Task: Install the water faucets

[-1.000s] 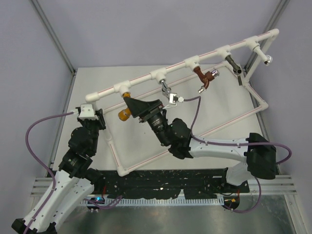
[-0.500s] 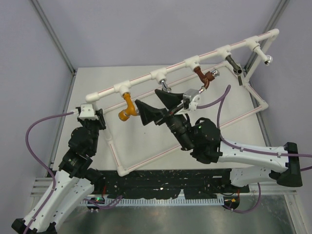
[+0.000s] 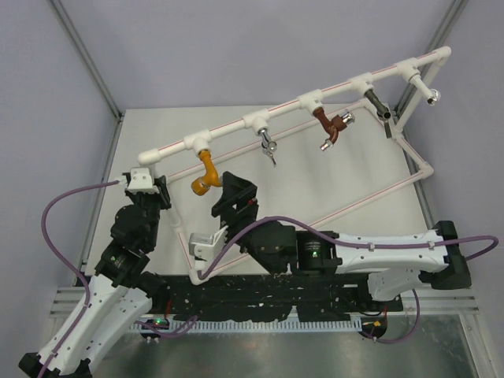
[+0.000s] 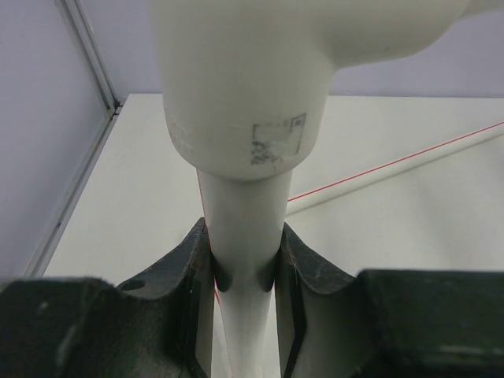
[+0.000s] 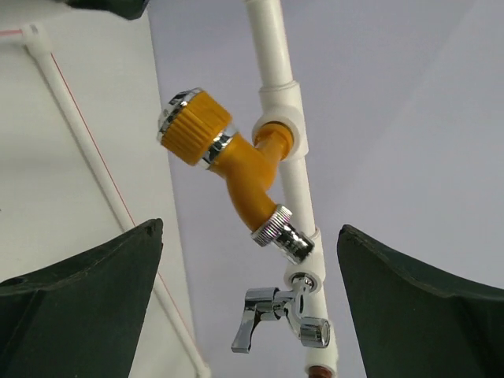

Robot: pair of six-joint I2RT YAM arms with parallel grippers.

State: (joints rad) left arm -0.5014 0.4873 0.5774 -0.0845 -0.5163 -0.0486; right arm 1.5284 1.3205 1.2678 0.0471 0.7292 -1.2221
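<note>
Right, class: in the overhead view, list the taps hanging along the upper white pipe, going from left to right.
orange-yellow tap → small silver lever tap → reddish-brown tap → dark grey tap → silver-knobbed tap at the pipe's far end

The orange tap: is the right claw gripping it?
No, the right gripper is open and the orange tap hangs untouched on the white pipe.

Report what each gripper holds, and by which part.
Left gripper: fingers clamped on the white pipe, just below its corner fitting. Right gripper: open, holding nothing; the orange faucet hangs untouched ahead of it.
</note>
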